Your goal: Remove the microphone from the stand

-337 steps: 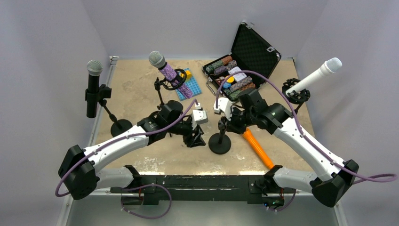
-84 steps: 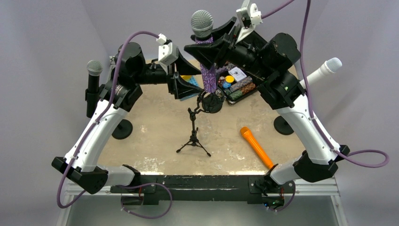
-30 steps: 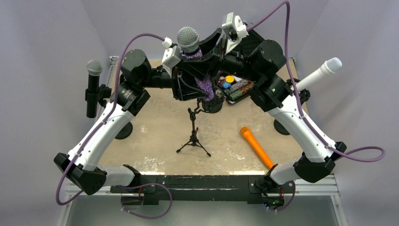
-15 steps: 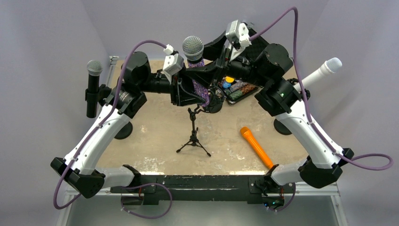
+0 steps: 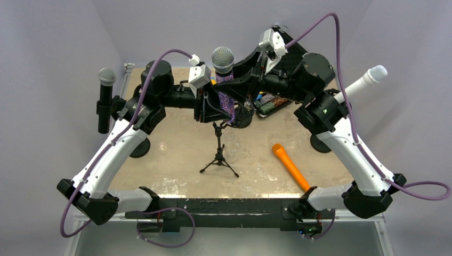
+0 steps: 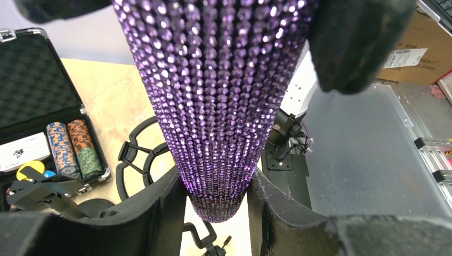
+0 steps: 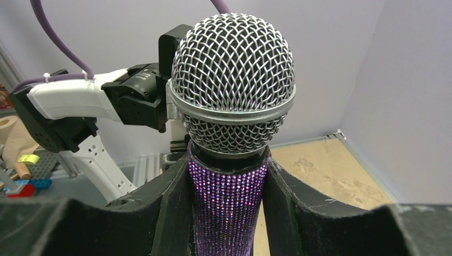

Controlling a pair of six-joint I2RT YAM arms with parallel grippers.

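Note:
The purple rhinestone microphone (image 5: 226, 96) with a silver mesh head hangs upright in the air, its lower end above the small black tripod stand (image 5: 218, 154) and clear of the stand's ring clip (image 5: 242, 117). My right gripper (image 5: 237, 85) is shut on it just below the head, as the right wrist view (image 7: 226, 178) shows. My left gripper (image 5: 213, 109) is opening around its lower end (image 6: 224, 106), with a finger (image 6: 160, 213) on each side. The ring clip (image 6: 133, 165) shows behind the left finger.
A black microphone (image 5: 106, 96) stands on a stand at the left edge. A white microphone (image 5: 362, 82) is on a stand at the right. An orange microphone (image 5: 290, 165) lies on the table. An open case of poker chips (image 5: 274, 101) sits at the back.
Both grippers and the purple microphone have risen. The left gripper has stayed at the microphone's lower end.

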